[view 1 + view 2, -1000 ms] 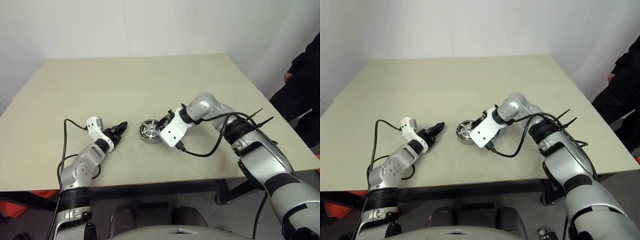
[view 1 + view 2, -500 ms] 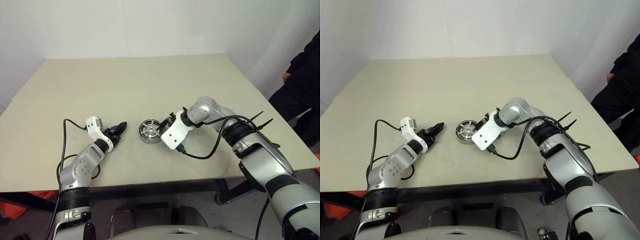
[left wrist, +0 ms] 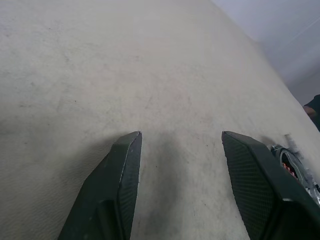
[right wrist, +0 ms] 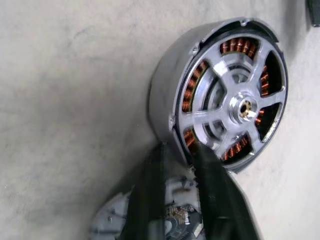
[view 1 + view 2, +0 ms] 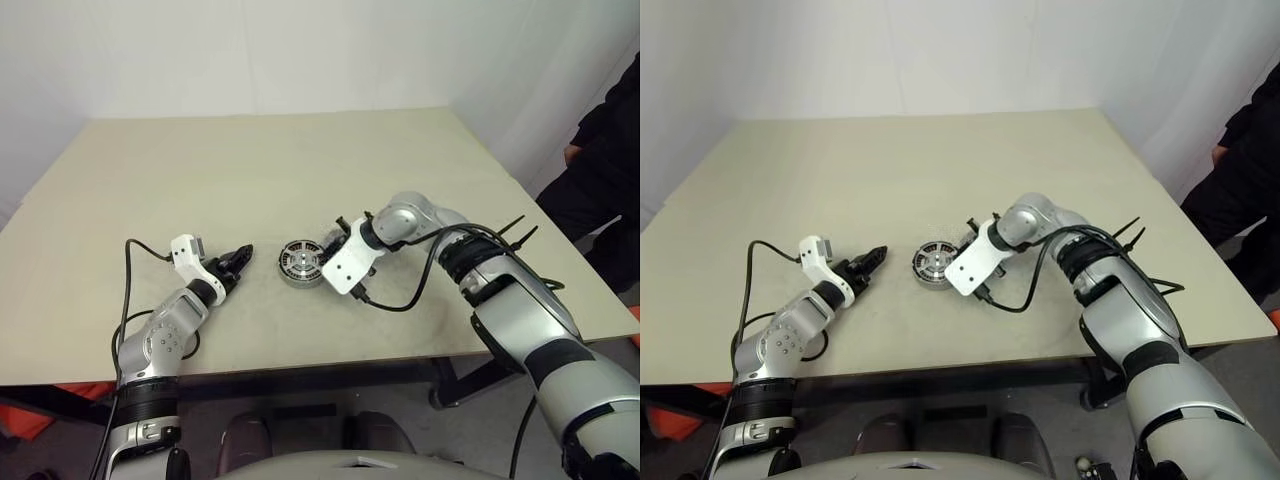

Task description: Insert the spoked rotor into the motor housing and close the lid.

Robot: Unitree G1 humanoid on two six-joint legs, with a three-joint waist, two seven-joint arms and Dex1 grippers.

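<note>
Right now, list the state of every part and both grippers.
motor housing: flat on the table, uncovered, copper windings showing.
spoked rotor: seated inside the housing.
lid: off the housing, beside it, at the right gripper's fingers.
right gripper: fingers closed to a narrow gap on the lid's rim.
left gripper: open, empty, low over the table.

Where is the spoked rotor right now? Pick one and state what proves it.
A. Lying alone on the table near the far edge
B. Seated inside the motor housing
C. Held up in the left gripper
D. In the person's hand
B: in the right wrist view the spoked rotor sits within the motor housing, with the copper windings showing between its spokes, while the left gripper stands open over bare table.
</note>
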